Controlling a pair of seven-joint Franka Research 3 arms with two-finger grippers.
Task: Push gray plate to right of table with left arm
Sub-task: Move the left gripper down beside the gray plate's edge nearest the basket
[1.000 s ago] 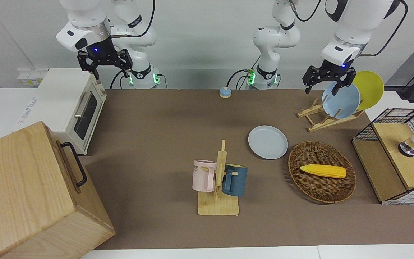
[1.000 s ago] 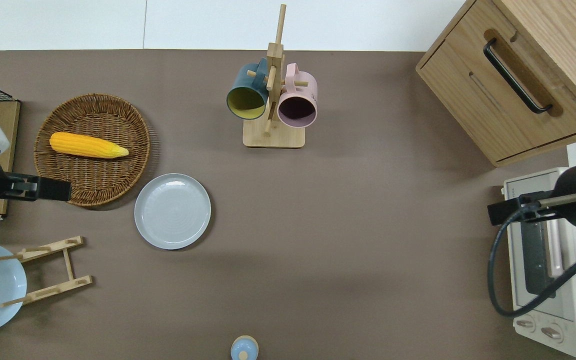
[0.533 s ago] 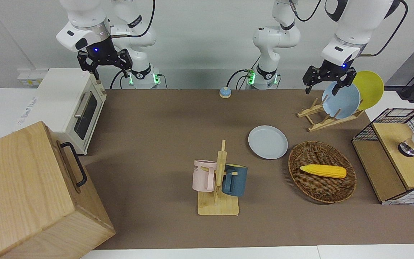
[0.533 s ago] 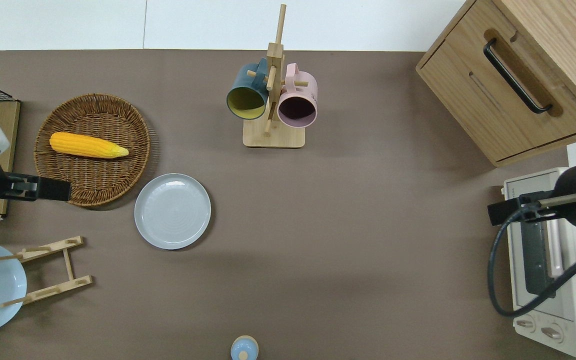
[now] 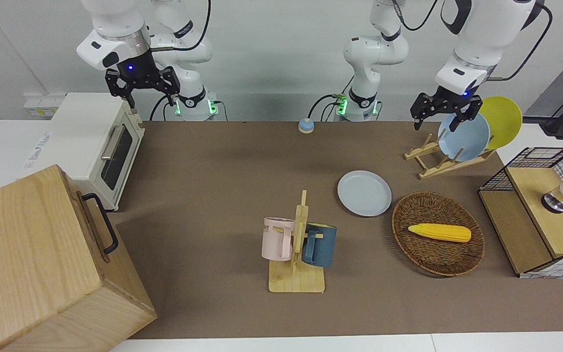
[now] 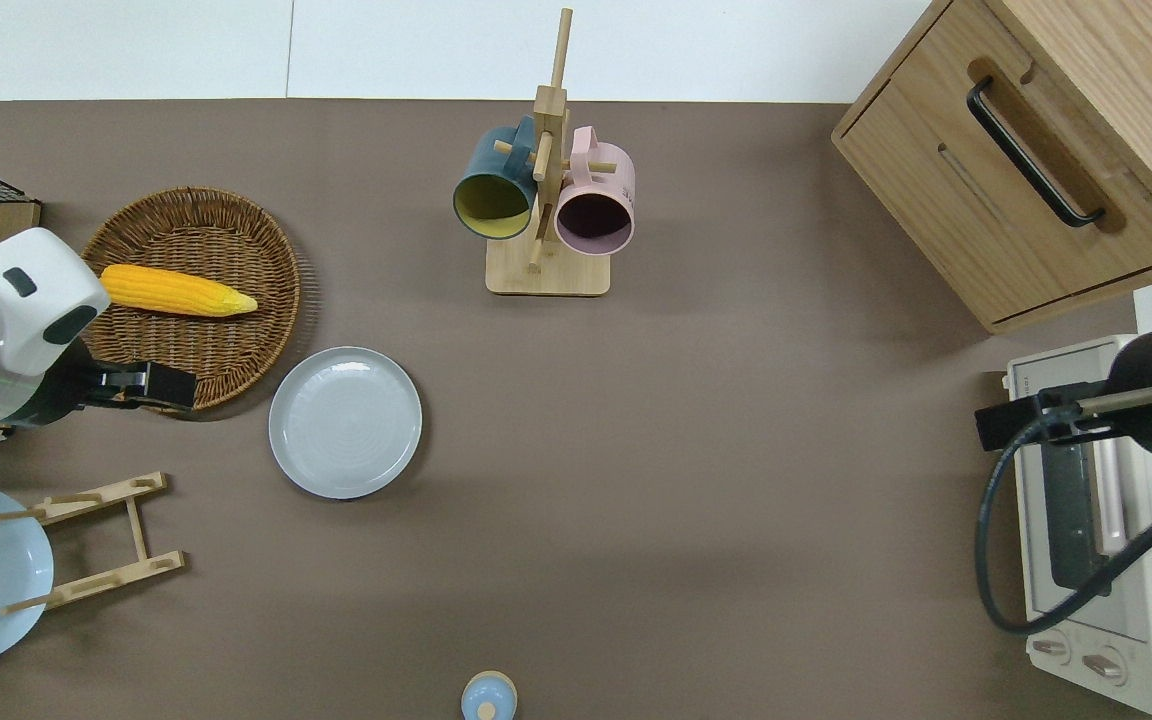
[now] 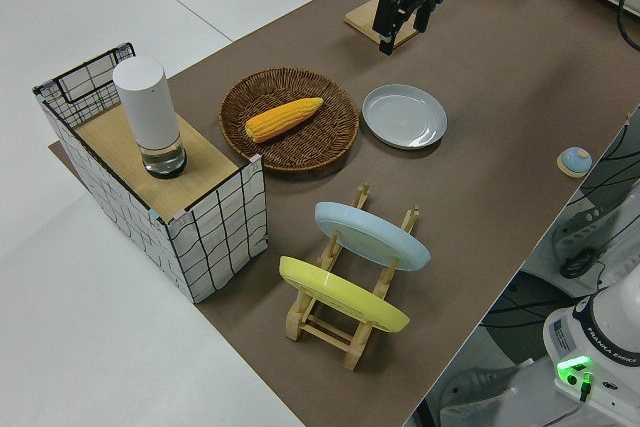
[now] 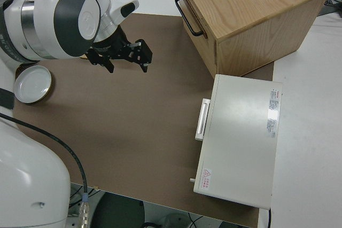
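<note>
The gray plate (image 5: 364, 192) (image 6: 345, 422) (image 7: 404, 116) lies flat on the brown table (image 5: 213, 161), beside the wicker basket on the side toward the right arm's end. My left gripper (image 5: 440, 116) (image 6: 171, 385) (image 7: 402, 19) hangs open in the air with nothing between its fingers. The overhead view places it over the basket's rim nearest the robots, a short gap from the plate. The right arm is parked, its gripper (image 5: 142, 90) (image 8: 127, 60) open and holding nothing.
The wicker basket (image 6: 266, 300) holds a corn cob (image 6: 176, 290). A wooden dish rack (image 5: 438, 164) carries a sky-blue and a yellow plate. A mug rack (image 6: 546, 200), wooden cabinet (image 5: 42, 264), toaster oven (image 5: 96, 142), wire crate (image 5: 540, 210) and small blue knob (image 5: 306, 126) also stand on the table.
My left gripper has shifted a little toward the gray plate, from near the wire crate to over the basket's rim. The plate and the right arm have not moved.
</note>
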